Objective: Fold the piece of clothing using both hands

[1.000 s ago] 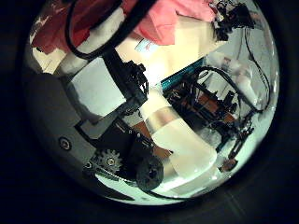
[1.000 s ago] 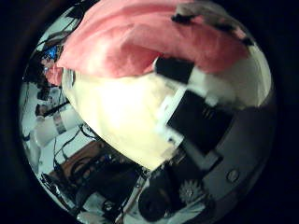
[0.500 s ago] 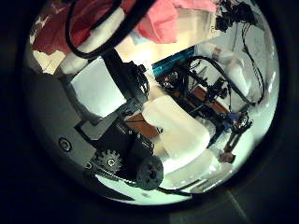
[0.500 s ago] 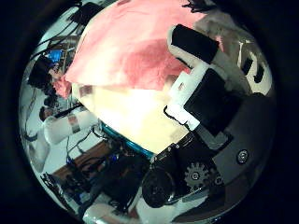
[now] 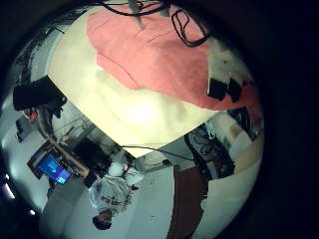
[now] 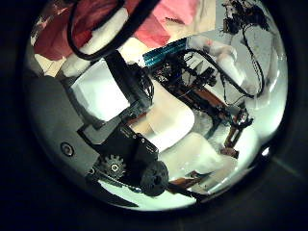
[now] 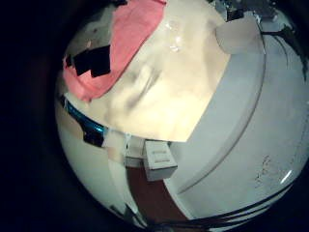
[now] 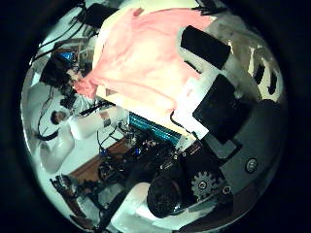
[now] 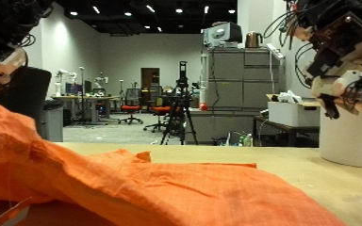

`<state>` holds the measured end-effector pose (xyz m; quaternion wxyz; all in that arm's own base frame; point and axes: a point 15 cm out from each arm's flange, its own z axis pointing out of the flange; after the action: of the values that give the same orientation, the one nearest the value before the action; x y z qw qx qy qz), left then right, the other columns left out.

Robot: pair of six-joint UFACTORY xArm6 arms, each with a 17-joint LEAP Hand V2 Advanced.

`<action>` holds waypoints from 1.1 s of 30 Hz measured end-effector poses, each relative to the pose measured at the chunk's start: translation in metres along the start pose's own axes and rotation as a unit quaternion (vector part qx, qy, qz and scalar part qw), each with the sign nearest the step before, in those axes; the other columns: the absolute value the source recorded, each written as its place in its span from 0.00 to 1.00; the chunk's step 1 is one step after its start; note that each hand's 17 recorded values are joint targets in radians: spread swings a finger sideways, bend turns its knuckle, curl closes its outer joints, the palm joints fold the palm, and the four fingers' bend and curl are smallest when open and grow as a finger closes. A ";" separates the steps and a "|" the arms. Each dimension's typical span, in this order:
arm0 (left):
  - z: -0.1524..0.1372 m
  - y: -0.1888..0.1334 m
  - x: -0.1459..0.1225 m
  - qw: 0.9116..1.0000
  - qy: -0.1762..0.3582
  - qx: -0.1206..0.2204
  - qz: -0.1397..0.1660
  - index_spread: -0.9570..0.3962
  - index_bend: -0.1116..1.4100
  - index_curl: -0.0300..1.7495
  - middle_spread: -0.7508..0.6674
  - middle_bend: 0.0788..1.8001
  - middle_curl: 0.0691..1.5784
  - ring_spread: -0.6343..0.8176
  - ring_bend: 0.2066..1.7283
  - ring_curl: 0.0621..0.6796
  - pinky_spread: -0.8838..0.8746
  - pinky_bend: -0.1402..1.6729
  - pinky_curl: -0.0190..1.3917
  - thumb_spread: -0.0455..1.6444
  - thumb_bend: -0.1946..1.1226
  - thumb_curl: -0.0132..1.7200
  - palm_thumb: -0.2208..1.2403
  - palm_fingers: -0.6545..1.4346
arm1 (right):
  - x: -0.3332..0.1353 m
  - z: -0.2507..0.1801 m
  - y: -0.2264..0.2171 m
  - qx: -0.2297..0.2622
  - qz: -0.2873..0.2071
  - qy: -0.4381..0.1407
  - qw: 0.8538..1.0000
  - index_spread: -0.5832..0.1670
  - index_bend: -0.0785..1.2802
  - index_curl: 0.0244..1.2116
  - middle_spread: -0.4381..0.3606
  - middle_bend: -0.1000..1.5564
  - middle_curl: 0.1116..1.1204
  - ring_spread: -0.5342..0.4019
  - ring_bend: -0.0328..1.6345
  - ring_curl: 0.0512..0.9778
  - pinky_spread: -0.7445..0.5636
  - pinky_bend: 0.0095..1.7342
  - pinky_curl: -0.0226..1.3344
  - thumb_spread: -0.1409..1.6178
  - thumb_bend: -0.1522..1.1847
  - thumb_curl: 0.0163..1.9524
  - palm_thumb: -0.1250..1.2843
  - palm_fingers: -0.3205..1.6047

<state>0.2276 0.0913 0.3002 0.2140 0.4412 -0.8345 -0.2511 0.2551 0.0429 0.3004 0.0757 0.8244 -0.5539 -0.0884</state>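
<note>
- The right hand [image 9: 338, 56] hangs high above the table [image 9: 320, 174]. Its fingers [image 9: 325, 99] are loose and pointing down, with nothing between them.
- In its thumb-side palm view those fingers [image 8: 209, 49] reach out straight over the garment [image 8: 146, 49] without gripping it.
- Only the dark body of the left hand [image 9: 3, 33] shows at the top of the outside view. In its own thumb-side view a finger [image 6: 101, 91] lies roughly straight but this hand holds the garment's raised end.
- The orange garment [image 9: 131, 184] is spread on the table below both hands, rumpled, with its left part lifted off the table up to the left hand.
- Its long run goes across the table from under the left hand towards the right hand. Bare tabletop shows past its far edge, beneath the right hand.
- The garment lies below and palm-ward of the right hand. The left hand has hold of the cloth. The right is over the edge rather than the middle and would have to come down and inward to reach a hem.
- Against a second ago, the right thumb-side view holds much less bare table and more of the room, so that palm has shifted.
- The left thumb-side view keeps its strip of garment [image 6: 154, 29] at the rim while the room behind has slid, so that palm has turned a little.
</note>
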 end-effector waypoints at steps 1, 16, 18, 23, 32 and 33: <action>0.001 -0.001 -0.001 1.000 0.001 -0.001 0.001 0.15 0.20 0.59 0.16 0.59 0.36 0.05 0.51 0.69 0.06 0.51 0.42 0.75 0.14 0.16 0.57 0.86 | -0.001 0.001 0.000 0.000 -0.001 -0.001 1.000 0.38 0.74 0.68 0.38 0.79 0.64 0.32 0.80 0.69 0.36 0.72 0.60 0.81 0.07 0.23 0.74 0.71; -0.021 -0.019 -0.016 1.000 0.001 -0.001 0.005 0.16 0.20 0.59 0.17 0.59 0.36 0.05 0.51 0.69 0.06 0.51 0.42 0.76 0.14 0.16 0.58 0.85 | -0.045 0.097 -0.002 -0.095 -0.099 0.006 0.991 0.42 0.34 0.51 0.39 0.58 0.56 0.29 0.69 0.58 0.26 0.53 0.48 0.67 0.09 0.17 0.46 0.22; -0.026 -0.023 -0.018 1.000 0.000 -0.001 0.007 0.16 0.20 0.59 0.17 0.59 0.36 0.05 0.51 0.69 0.06 0.51 0.42 0.76 0.14 0.16 0.58 0.85 | -0.050 0.116 -0.009 -0.079 -0.103 0.010 0.992 0.43 0.33 0.50 0.39 0.57 0.56 0.30 0.68 0.57 0.27 0.52 0.47 0.67 0.10 0.17 0.46 0.22; -0.034 -0.023 -0.020 1.000 0.003 -0.004 0.006 0.16 0.20 0.59 0.17 0.59 0.36 0.06 0.51 0.68 0.06 0.50 0.42 0.76 0.14 0.16 0.58 0.85 | -0.064 0.149 -0.009 -0.069 -0.107 0.020 0.992 0.50 0.34 0.50 0.44 0.51 0.54 0.34 0.64 0.56 0.34 0.44 0.45 0.66 0.09 0.17 0.45 0.15; -0.041 -0.028 -0.026 1.000 0.009 -0.013 0.005 0.16 0.20 0.59 0.17 0.59 0.36 0.06 0.51 0.68 0.06 0.50 0.42 0.76 0.14 0.17 0.58 0.85 | -0.084 0.175 -0.022 -0.015 -0.110 0.043 0.993 0.58 0.30 0.45 0.51 0.45 0.49 0.41 0.56 0.51 0.51 0.35 0.40 0.64 0.09 0.16 0.40 0.18; -0.041 -0.029 -0.027 1.000 0.010 -0.014 0.005 0.16 0.20 0.59 0.17 0.59 0.36 0.06 0.51 0.68 0.06 0.50 0.42 0.76 0.14 0.17 0.58 0.85 | -0.087 0.176 -0.026 -0.004 -0.111 0.044 0.993 0.57 0.29 0.44 0.50 0.46 0.49 0.40 0.56 0.51 0.51 0.34 0.39 0.64 0.09 0.16 0.41 0.20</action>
<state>0.2835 0.0903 0.3112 0.2297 0.4363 -0.8310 -0.2574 0.2054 0.1281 0.1286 0.0932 0.8835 -0.4548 -0.0623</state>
